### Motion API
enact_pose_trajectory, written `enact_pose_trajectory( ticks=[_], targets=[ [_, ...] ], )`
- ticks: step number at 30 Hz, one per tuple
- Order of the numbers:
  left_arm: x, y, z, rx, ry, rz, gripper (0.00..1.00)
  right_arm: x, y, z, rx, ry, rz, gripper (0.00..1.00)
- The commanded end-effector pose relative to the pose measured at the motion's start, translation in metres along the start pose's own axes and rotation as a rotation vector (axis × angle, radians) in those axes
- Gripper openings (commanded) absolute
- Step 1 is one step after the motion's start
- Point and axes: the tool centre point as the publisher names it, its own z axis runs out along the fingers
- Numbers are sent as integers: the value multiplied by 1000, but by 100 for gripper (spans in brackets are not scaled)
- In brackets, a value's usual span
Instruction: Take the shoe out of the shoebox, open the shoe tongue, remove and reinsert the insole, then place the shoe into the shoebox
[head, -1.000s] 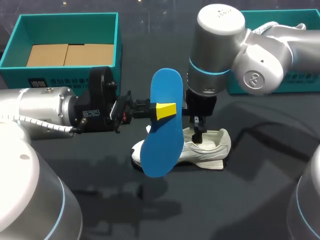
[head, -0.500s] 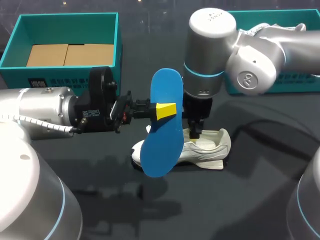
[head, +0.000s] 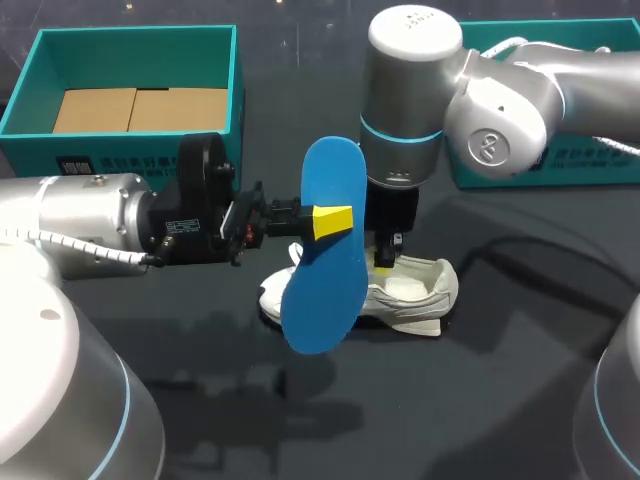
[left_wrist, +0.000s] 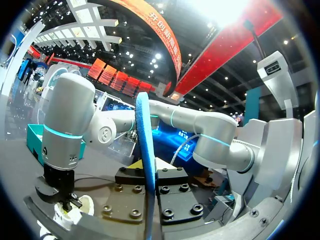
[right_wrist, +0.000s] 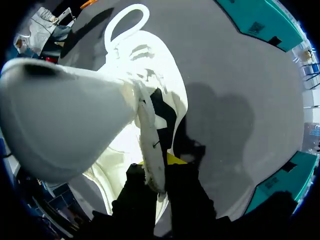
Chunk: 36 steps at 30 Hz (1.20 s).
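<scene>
A white shoe (head: 415, 292) lies on its sole on the dark table, toe toward my left arm. My right gripper (head: 383, 262) comes straight down into its opening. In the right wrist view that gripper (right_wrist: 157, 172) is shut on a thin white strip, the shoe tongue (right_wrist: 150, 135), with a lace loop (right_wrist: 127, 20) beyond. My left gripper (head: 325, 222) holds the blue insole (head: 325, 260) on edge, upright in the air just in front of the shoe. Seen from the left wrist, the insole (left_wrist: 145, 160) is pinched edge-on between the fingers of the left gripper (left_wrist: 150, 187).
An open teal shoebox (head: 235, 90) with a cardboard floor stands at the back left. A second teal box (head: 560, 165) sits at the back right, behind my right arm. The insole hides the shoe's toe half in the head view.
My right gripper has gone from open to shut on the tongue, and its arm has shifted a little left. The shoe has slid slightly left with it. The left arm has kept still.
</scene>
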Motion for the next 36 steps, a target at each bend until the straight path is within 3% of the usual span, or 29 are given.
enact_pose_trajectory(
  ticks=[1, 5, 8, 25, 28, 30, 35, 36],
  targets=[
    [0, 2, 2, 2, -2, 0, 0, 10, -18, -19, -58, -16, 144, 0],
    [0, 2, 2, 2, -2, 0, 0, 21, -23, -34, -107, -25, 365, 0],
    [0, 2, 2, 2, -2, 0, 0, 33, -25, -46, -230, -23, 539, 0],
    [0, 2, 2, 2, -2, 0, 0, 33, -25, -46, -230, -23, 539, 0],
    [0, 2, 2, 2, -2, 0, 0, 38, -18, -42, -260, -9, 696, 0],
    [0, 2, 2, 2, -2, 0, 0, 41, -13, -37, -228, -8, 812, 0],
    [0, 2, 2, 2, -2, 0, 0, 47, -11, -32, -312, 21, 970, 0],
    [0, 2, 2, 2, -2, 0, 0, 49, -11, -32, -300, 13, 1026, 0]
  ],
)
